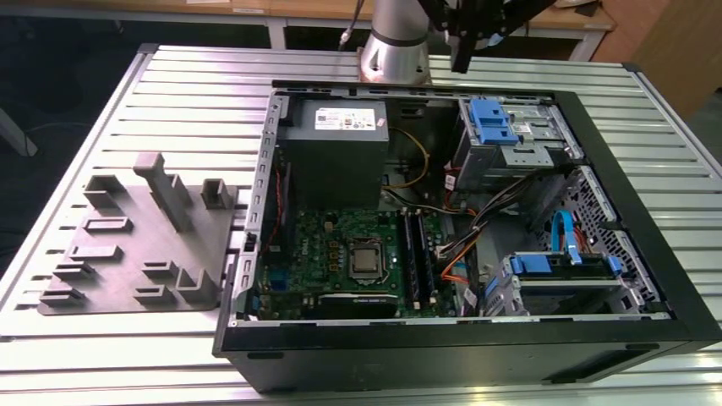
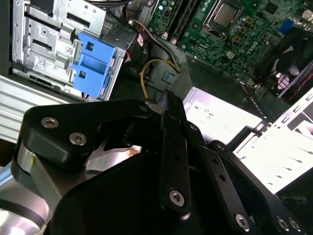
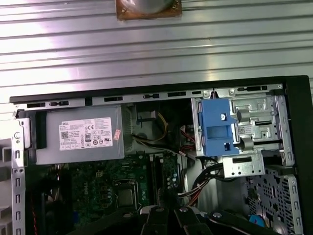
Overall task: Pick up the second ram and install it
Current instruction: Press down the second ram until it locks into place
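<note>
Gripper hangs above the case's rear edge, closed on nothing. Second ram looks seated in the motherboard slots, long axis 12-to-6, toward 6 o'clock.

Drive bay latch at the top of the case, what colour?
Blue, on a bare metal cage; clearest in the first wrist view.

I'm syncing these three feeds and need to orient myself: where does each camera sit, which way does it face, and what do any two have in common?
Exterior view: off the arm, above the table, looking down into the open computer case; the arm's base and gripper show at the top.
First wrist view: on the arm, looking down at the power supply and blue drive bracket; gripper parts at the lower edge.
Second wrist view: on the arm, looking past the gripper's black body.
All three share the bracket and motherboard.
</note>
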Available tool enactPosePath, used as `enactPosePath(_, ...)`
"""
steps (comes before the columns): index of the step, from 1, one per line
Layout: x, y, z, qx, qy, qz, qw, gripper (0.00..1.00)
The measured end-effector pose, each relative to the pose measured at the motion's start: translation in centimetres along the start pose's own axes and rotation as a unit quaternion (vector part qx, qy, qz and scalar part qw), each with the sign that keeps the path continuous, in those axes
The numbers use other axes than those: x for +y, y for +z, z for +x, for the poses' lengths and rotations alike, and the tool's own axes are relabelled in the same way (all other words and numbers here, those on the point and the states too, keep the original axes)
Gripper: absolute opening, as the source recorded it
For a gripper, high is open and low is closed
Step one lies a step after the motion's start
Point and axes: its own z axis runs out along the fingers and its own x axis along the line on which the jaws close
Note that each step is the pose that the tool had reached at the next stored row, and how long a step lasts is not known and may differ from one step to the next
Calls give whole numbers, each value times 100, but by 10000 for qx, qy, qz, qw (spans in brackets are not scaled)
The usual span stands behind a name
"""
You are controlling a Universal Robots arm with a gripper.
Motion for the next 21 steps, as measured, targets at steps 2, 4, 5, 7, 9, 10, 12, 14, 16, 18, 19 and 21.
enactPosePath(2, -22, 30, 1, 0, 0, 0, 10000, 7)
enactPosePath(4, -46, 58, 3, 0, 0, 0, 10000, 7)
enactPosePath(5, -58, 72, 4, 0, 0, 1, 10000, 7)
enactPosePath(7, -84, 96, 5, 0, -1, 1, 10000, 7)
enactPosePath(9, -110, 126, 6, 0, -2, 0, 10000, 7)
enactPosePath(10, -123, 143, 5, 1, -6, 0, 10000, 7)
enactPosePath(12, -145, 179, 5, 2, -20, 0, 10000, 7)
enactPosePath(14, -163, 214, 5, 4, -42, 0, 10000, 7)
enactPosePath(16, -178, 249, 4, 8, -79, -1, 10000, 7)
enactPosePath(18, -192, 284, 3, 12, -125, -1, 9999, 7)
enactPosePath(19, -198, 301, 3, 15, -149, -2, 9999, 7)
enactPosePath(21, -213, 336, 2, 19, -196, -2, 9998, 7)
